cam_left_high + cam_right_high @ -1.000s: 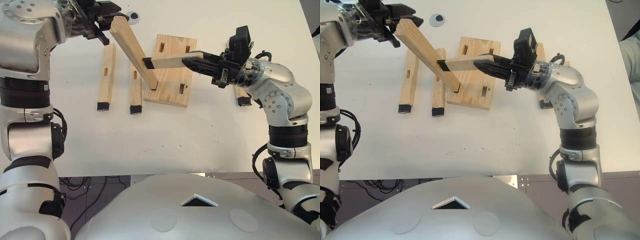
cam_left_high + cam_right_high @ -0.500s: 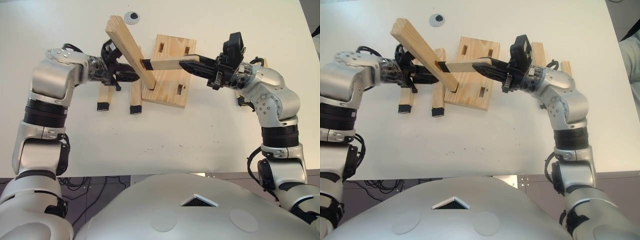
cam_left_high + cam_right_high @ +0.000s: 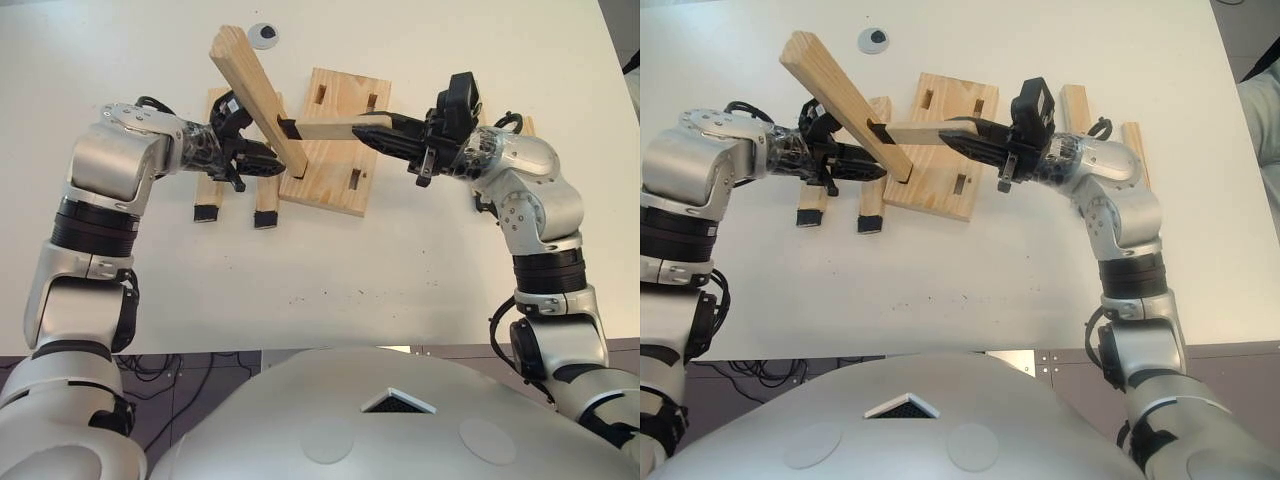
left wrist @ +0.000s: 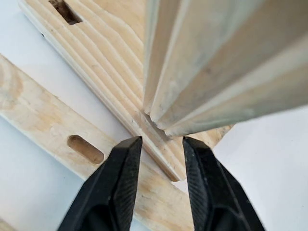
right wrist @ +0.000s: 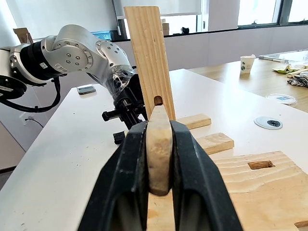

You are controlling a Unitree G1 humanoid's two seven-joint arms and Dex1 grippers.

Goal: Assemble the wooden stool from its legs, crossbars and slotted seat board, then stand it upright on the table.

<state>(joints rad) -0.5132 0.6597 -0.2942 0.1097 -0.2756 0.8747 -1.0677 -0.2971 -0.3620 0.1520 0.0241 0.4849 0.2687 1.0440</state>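
The slotted seat board (image 3: 342,186) lies flat on the white table. One leg (image 3: 252,88) stands tilted on the board's near-left corner, its top leaning away to the left. My right gripper (image 3: 366,128) is shut on a crossbar (image 3: 328,127) held level, and the crossbar's dark end sits in the leg's slot. The right wrist view shows the pads (image 5: 134,159) clamping the crossbar (image 5: 159,144). My left gripper (image 3: 272,167) is open beside the leg's foot. Its fingers (image 4: 124,173) stand apart just short of the leg (image 4: 216,62), with nothing between them.
Two more legs (image 3: 207,192) (image 3: 267,198) lie side by side left of the board, under my left forearm. Further wooden pieces (image 3: 1076,105) (image 3: 1131,140) lie beyond my right arm. A small round disc (image 3: 264,35) sits at the far edge. The table's near half is bare.
My left gripper has let go of the leg's top and come down to its foot. My right gripper has pushed the crossbar a little left, and the leg leans about as much as before.
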